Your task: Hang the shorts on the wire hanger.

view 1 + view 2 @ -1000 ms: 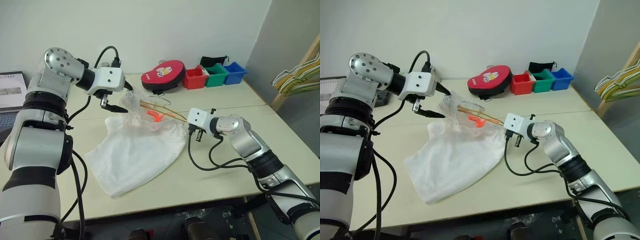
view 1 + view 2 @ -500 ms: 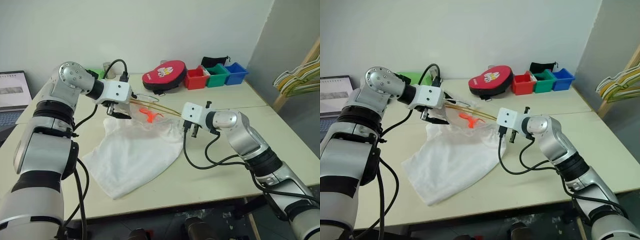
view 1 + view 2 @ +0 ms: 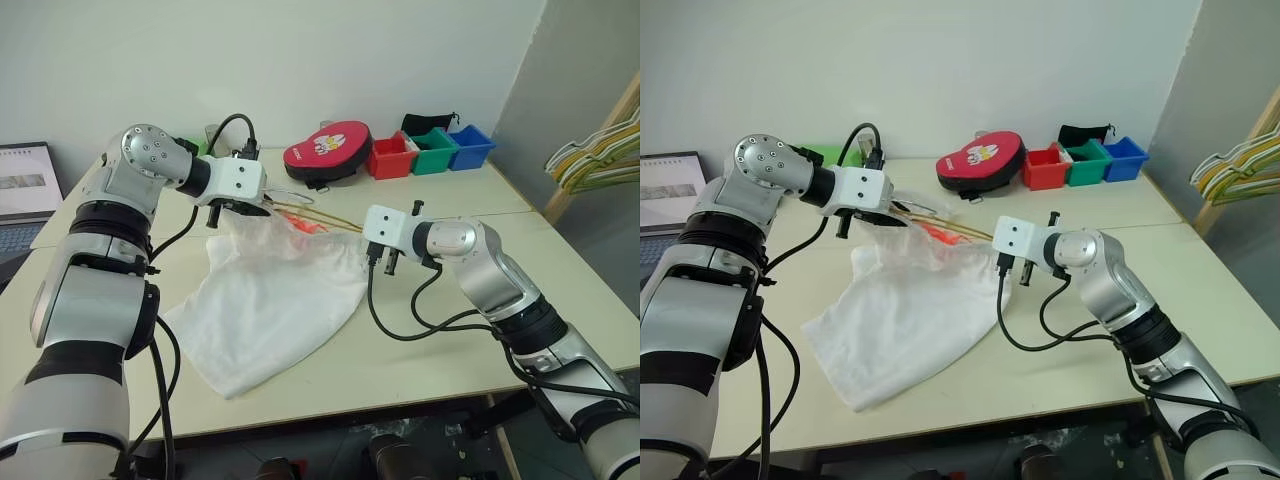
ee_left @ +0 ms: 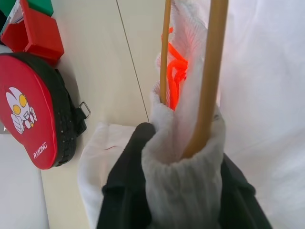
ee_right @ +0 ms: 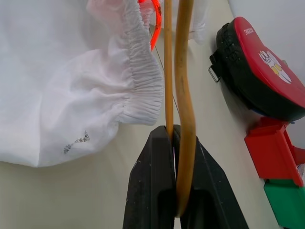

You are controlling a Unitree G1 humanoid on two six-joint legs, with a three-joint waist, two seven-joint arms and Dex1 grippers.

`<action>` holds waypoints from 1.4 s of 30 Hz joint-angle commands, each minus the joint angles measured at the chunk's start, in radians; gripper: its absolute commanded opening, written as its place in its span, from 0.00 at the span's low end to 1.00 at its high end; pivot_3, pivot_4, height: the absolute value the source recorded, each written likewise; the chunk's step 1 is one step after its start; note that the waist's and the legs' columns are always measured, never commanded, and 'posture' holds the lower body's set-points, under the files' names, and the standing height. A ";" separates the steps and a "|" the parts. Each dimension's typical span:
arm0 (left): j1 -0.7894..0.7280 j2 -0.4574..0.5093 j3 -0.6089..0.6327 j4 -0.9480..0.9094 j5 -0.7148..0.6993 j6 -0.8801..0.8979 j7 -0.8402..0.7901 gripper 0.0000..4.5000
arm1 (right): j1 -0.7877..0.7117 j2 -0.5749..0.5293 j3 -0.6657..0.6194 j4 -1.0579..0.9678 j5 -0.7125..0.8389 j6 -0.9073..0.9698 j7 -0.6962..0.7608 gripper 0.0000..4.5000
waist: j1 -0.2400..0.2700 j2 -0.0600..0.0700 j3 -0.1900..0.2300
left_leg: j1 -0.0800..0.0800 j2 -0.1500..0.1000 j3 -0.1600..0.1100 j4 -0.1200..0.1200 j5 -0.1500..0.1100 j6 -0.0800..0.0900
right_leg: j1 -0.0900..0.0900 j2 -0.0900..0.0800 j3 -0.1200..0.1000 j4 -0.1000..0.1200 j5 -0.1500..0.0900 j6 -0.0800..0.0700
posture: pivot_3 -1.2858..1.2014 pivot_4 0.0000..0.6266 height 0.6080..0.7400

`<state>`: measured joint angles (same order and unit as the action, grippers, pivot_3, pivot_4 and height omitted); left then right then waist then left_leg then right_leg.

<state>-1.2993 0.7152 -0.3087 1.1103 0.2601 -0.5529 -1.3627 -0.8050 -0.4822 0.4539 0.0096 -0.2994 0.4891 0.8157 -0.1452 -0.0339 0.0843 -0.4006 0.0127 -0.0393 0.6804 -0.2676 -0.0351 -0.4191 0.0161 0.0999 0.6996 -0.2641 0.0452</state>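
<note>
The white shorts (image 3: 270, 300) lie spread on the table, their elastic waistband lifted at the far end. My left gripper (image 3: 255, 208) is shut on that bunched waistband (image 4: 183, 171), a black finger (image 4: 126, 186) on each side of it. The thin yellow wire hanger (image 3: 325, 217) runs from the waistband across to my right gripper (image 3: 367, 240). Two of its wires (image 4: 209, 86) pass down into the waistband opening. The right gripper (image 5: 174, 136) is shut on the hanger's wire (image 5: 183, 71). An orange-red mark (image 4: 176, 71) shows just inside the waistband.
A red round pouch (image 3: 325, 150) lies at the back of the table, with red (image 3: 392, 155), green (image 3: 432, 148) and blue (image 3: 468, 143) bins beside it. A laptop (image 3: 25, 195) sits far left. Striped hangers (image 3: 595, 160) hang on a rack at the right.
My left gripper has gone from open to shut on the shorts' waistband, which now covers more of the hanger and the orange-red mark. The right gripper still holds the hanger.
</note>
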 commanded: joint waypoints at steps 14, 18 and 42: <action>0.062 -0.001 0.027 -0.081 -0.032 0.033 -0.012 0.01 | -0.012 -0.045 -0.060 -0.102 0.043 0.016 0.095 0.54 | -0.002 0.000 0.000 | 0.000 0.000 -0.002 0.000 0.000 0.000 | 0.000 0.000 0.000 0.000 0.000 0.000 | 0.48 0.00 1.00; 0.124 0.024 0.041 -0.144 -0.055 0.041 -0.020 0.01 | 0.005 -0.131 -0.126 -0.162 0.091 0.079 0.158 0.72 | -0.001 0.000 0.000 | 0.000 0.000 -0.005 0.000 0.000 0.000 | 0.000 -0.001 -0.001 0.000 0.000 0.000 | 0.48 0.00 1.00; 0.548 0.187 0.292 -0.900 -0.410 0.820 0.009 0.01 | -0.113 0.228 -0.337 0.372 0.532 0.465 0.115 0.99 | -0.020 0.000 -0.004 | 0.014 -0.001 -0.011 0.000 0.006 0.008 | 0.015 -0.001 -0.005 0.002 0.002 -0.003 | 0.52 0.00 1.00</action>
<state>-0.7494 0.8802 -0.0591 0.2620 -0.1214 0.2584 -1.3718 -0.8800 -0.2614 0.1378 0.3470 0.2178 0.9889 0.9422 -0.1650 -0.0335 0.0804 -0.3861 0.0118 -0.0504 0.6805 -0.2613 -0.0274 -0.4044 0.0156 0.0953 0.7019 -0.2625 0.0424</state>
